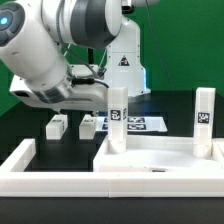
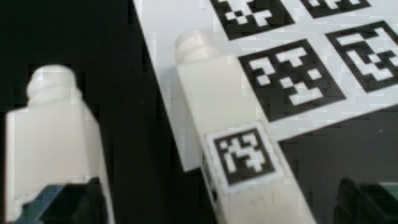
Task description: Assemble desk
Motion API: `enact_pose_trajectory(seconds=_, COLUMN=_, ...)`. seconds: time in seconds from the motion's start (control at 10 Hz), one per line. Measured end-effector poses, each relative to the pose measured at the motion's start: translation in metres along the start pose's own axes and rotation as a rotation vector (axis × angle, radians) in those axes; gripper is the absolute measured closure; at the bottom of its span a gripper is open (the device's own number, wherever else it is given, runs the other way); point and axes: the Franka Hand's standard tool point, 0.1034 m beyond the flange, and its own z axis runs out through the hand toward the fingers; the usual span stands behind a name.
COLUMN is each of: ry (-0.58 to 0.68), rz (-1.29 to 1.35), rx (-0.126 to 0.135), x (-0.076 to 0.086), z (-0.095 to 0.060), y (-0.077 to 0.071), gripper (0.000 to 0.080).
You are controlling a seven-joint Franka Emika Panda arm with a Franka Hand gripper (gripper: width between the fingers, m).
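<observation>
In the exterior view the gripper hangs from the arm above the black table. Its jaws are hard to make out against the arm's body. Just below it lie two loose parts of the desk. The tagged leg block lies just beside the marker board. The second leg block lies apart from it, toward the exterior view's left. In front of them sits the desk top, rim up. One upright leg stands at its rear corner below the arm, and the other upright leg stands at the rear corner on the exterior view's right. A white bar runs just beside the desk top.

In the wrist view the gripper looks down on both loose blocks. Its dark fingertips show at the frame's edge, spread wide with nothing held. The tagged leg block lies in line with the gap between them, untouched, its side along the edge of the marker board. The second leg block lies beside it, apart, over toward one finger.
</observation>
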Motion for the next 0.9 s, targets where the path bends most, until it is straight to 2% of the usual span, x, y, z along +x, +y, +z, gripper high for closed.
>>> enact_pose_trajectory(seconds=0.2, ry=0.01, rz=0.016, rx=-0.005, x=0.0, z=0.004, y=0.0, gripper=0.0151)
enact_pose_trajectory(seconds=0.5, ry=0.031, rz=0.023, rx=-0.014, x=0.013, z=0.007, y=0.005, gripper=0.0151)
enact_pose_trajectory(seconds=0.8, ry=-0.03, rz=0.021, rx=-0.012, x=0.013, z=0.004, y=0.003, gripper=0.0151)
enact_pose_trajectory(seconds=0.9, ry=-0.063, rz=0.019, rx=-0.005, x=0.011, z=-0.004, y=0.002, gripper=0.0151)
